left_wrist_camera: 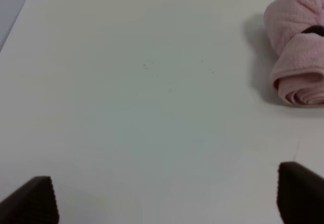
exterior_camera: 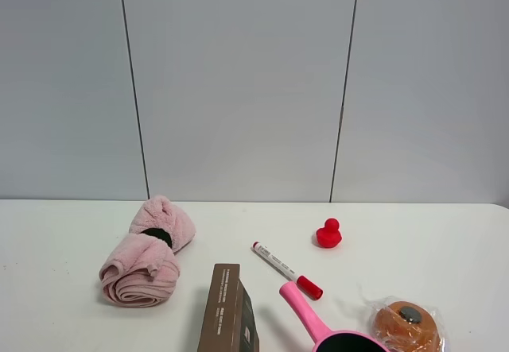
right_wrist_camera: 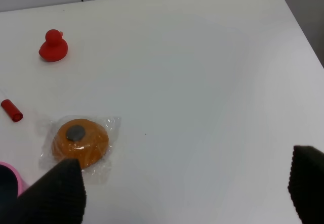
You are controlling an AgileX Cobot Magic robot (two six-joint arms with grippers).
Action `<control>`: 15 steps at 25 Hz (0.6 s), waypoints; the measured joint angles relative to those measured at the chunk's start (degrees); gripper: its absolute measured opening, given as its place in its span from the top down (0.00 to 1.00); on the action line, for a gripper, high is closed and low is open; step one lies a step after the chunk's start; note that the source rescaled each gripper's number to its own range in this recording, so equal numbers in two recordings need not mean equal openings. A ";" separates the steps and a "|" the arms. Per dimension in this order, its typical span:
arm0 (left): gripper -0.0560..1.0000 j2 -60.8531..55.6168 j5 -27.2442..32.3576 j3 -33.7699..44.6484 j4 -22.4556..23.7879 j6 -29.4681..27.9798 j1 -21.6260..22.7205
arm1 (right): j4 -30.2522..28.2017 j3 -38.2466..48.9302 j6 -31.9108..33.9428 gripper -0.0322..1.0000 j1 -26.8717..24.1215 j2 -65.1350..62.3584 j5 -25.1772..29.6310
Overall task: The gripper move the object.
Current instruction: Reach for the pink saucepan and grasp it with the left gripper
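The pink saucepan (exterior_camera: 340,339) sits at the near side of the bench, right of the middle, its bowl cut off by the high view's lower border. Its long handle (exterior_camera: 304,311) angles back toward the red cap of a marker (exterior_camera: 286,270). A brown box (exterior_camera: 228,318) stands just beside the pan on one side and a plastic-wrapped orange bun (exterior_camera: 406,325) lies on the other. Farther back is a red toy duck (exterior_camera: 328,234); toward the left edge lies a rolled pink towel (exterior_camera: 148,253).

The left gripper (left_wrist_camera: 164,186) hangs over bare white bench (left_wrist_camera: 152,107) with its jaws spread wide and empty. The right gripper (right_wrist_camera: 185,171) is likewise wide apart, holding nothing, one finger (right_wrist_camera: 55,193) near the bun.
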 joint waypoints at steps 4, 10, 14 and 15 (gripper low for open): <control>0.00 0.00 0.00 0.00 0.00 0.00 0.00 | 0.00 0.00 0.00 0.00 0.00 0.00 0.00; 0.00 0.00 0.00 0.00 0.00 0.00 0.00 | 0.00 0.00 0.00 0.00 0.00 0.00 0.00; 0.00 0.00 0.00 0.00 0.00 0.00 0.00 | 0.00 0.00 0.00 0.00 0.00 0.00 0.00; 0.00 0.00 0.00 0.00 0.00 0.00 0.00 | 0.00 0.00 0.00 0.00 0.00 0.00 0.00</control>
